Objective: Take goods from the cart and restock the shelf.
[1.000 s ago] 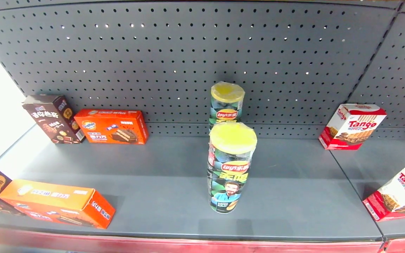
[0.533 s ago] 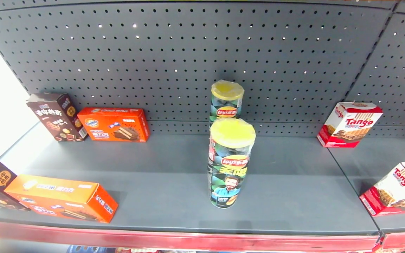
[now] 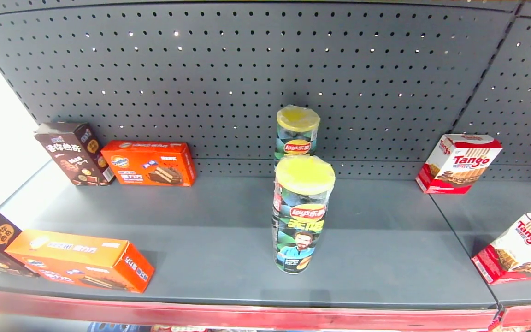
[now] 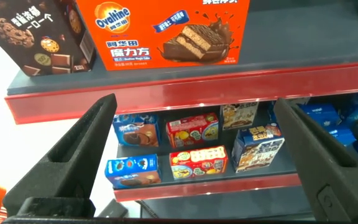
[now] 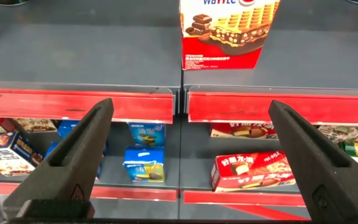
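Two tall chip cans with yellow lids stand upright mid-shelf, the front can (image 3: pixel 300 216) directly ahead of the back can (image 3: pixel 297 133) by the pegboard. My left gripper (image 4: pixel 194 99) hangs open and empty in front of the shelf's red edge (image 4: pixel 197 87), below an orange chocolate box (image 4: pixel 169 31) and a brown cookie box (image 4: pixel 39 34). My right gripper (image 5: pixel 190 102) is open and empty too, facing the red edge (image 5: pixel 247 107) below a red-and-white wafer box (image 5: pixel 225 31).
On the grey shelf (image 3: pixel 201 240), orange (image 3: pixel 148 162) and brown (image 3: pixel 74 152) boxes sit at back left, another orange box (image 3: pixel 81 260) at front left. Wafer boxes (image 3: pixel 459 161) (image 3: pixel 519 251) sit at right. Lower shelves hold small snack boxes (image 4: pixel 194 146) (image 5: pixel 247 171).
The head view shifted a little a second ago, bringing more of the shelf's red front edge into sight. The goods on the shelf have not moved.
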`<state>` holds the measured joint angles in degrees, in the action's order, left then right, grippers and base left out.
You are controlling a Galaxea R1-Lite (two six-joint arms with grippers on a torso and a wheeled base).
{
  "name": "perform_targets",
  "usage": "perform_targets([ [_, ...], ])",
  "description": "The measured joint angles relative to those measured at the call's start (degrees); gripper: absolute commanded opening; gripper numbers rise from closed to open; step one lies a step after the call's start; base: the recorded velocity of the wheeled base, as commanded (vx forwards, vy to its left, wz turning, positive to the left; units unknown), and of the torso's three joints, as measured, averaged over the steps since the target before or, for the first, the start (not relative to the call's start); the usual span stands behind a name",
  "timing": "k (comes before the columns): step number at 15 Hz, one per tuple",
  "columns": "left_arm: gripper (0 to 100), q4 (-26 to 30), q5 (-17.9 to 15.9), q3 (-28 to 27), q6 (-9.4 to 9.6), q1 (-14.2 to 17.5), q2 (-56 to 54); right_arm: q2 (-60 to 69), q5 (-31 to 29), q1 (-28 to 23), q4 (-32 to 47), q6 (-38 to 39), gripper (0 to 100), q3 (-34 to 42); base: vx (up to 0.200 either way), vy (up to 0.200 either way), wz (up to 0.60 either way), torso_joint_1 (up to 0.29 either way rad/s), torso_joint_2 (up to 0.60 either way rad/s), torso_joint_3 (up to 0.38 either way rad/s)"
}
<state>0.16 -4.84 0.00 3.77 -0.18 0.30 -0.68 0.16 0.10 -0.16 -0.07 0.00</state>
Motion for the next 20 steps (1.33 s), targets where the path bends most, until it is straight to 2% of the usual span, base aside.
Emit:
perform_targets([
  [5, 100, 0.0, -0.2, 0.0, 0.09, 0.0, 0.0, 0.0, 0.0, 0.0, 0.0, 0.0, 100, 0.0, 0.0, 0.0, 0.0, 0.0, 0.0, 0.0],
  [7, 100, 0.0, -0.2, 0.0, 0.11, 0.0, 0.0, 0.0, 0.0, 0.0, 0.0, -0.1, 100, 0.0, 0.0, 0.0, -0.6, 0.002, 0.0, 0.002],
  [11, 100, 0.0, 0.0, 0.0, 0.06, 0.0, 0.0, 0.0, 0.0, 0.0, 0.1, 0.0, 100, 0.0, 0.0, 0.0, 0.0, 0.0, 0.0, 0.0],
  [15, 100, 0.0, 0.4, 0.0, -0.93, 0.0, 0.0, -0.1, 0.0, 0.0, 0.0, 0.0, 100, 0.0, 0.0, 0.0, 0.0, 0.0, 0.0, 0.0],
  [18, 100, 0.0, 0.4, 0.0, -1.15, 0.0, 0.0, -0.1, 0.0, 0.0, 0.0, 0.0, 100, 0.0, 0.0, 0.2, 0.0, -0.002, 0.01, 0.004],
  [20, 100, 0.0, 0.4, 0.0, -1.19, 0.0, 0.0, -0.1, 0.0, 0.0, 0.0, 0.0, 100, 0.0, 0.0, 0.0, 0.0, 0.0, 0.0, 0.0],
])
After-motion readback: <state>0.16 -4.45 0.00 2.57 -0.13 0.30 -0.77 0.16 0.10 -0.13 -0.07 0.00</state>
